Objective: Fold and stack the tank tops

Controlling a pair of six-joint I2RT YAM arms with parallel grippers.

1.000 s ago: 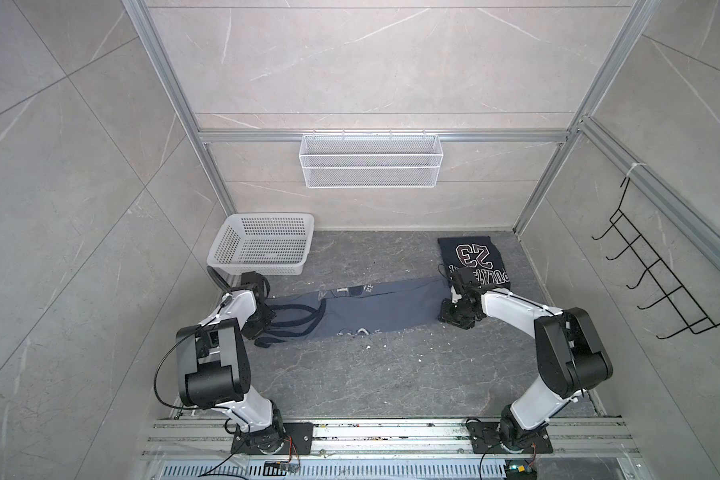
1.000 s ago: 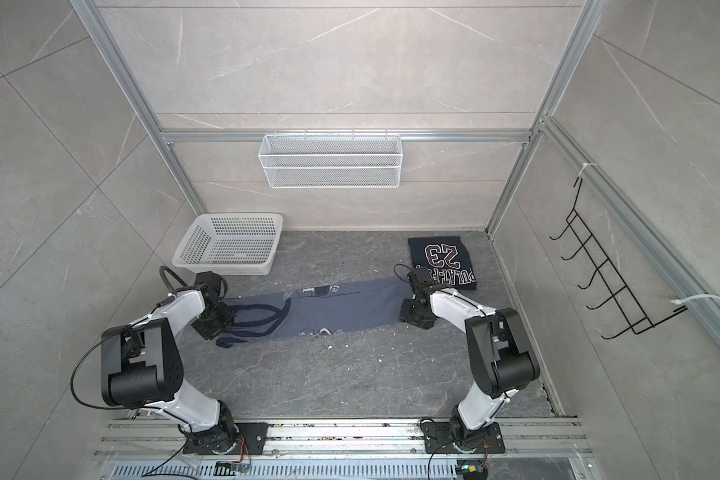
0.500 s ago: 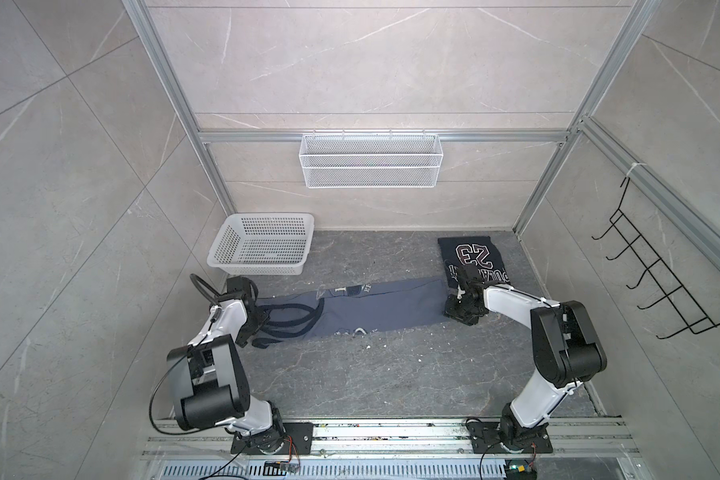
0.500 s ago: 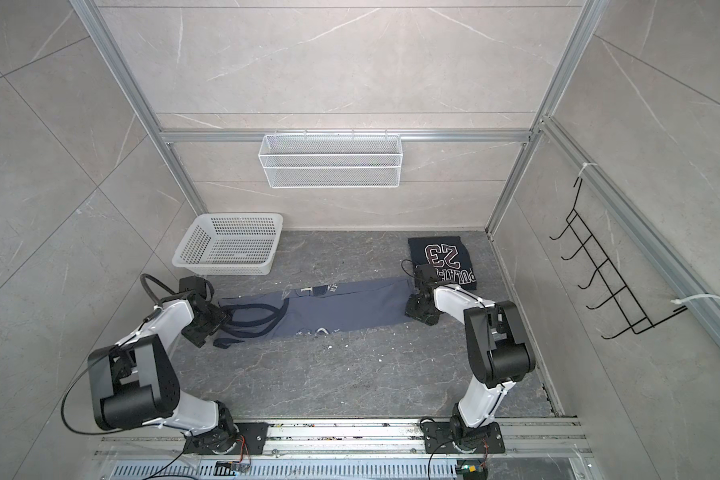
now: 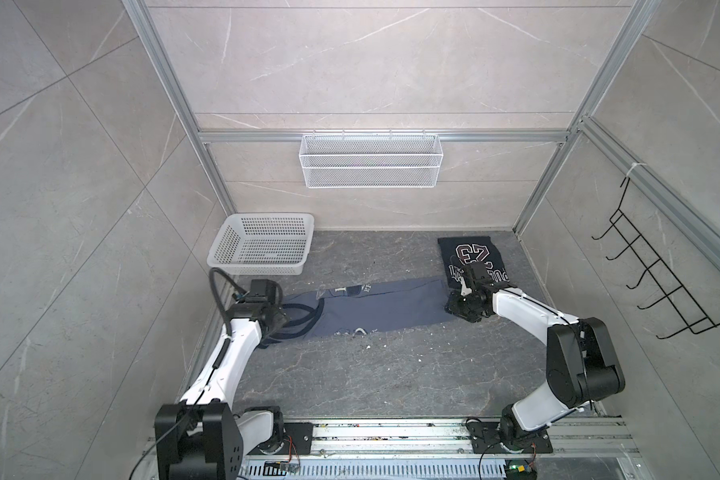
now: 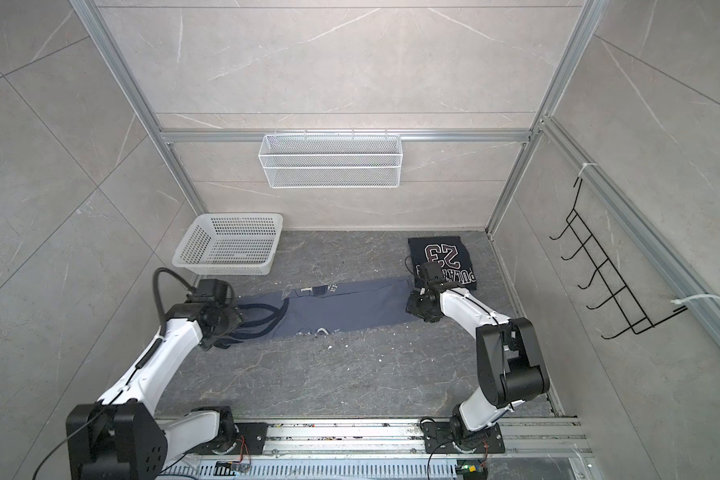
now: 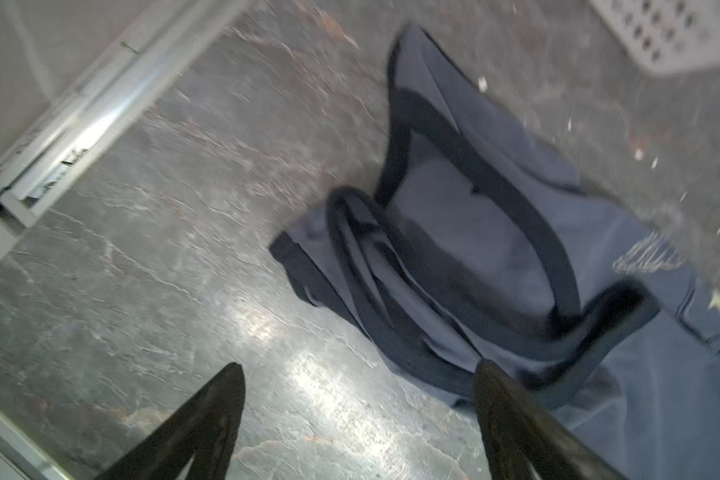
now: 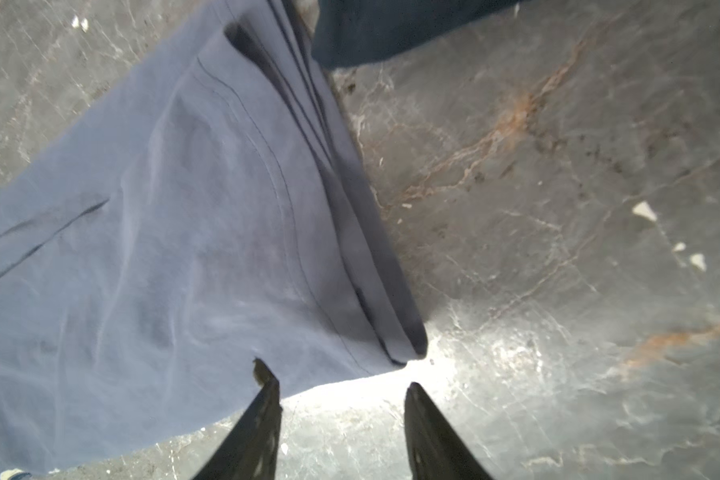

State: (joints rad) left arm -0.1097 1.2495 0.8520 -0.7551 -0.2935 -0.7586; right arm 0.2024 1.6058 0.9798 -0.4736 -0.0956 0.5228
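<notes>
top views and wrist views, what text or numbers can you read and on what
"23": on the folded near-black tank top, seen upside down in both top views.
Lettering under the 23: partly hidden by the right arm, not reliably readable.
White lettering on the blue-grey tank top: too small in top views, blurred in the left wrist view.
Marking on the metal rail: blurred.

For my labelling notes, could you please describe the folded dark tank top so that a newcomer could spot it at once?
Start at the dark stone table and go to its far right corner. There lies the navy tank top, folded into a compact square. Unlike the long slate-blue top stretched out beside it, it is near-black and bears a large "23" print.
</notes>
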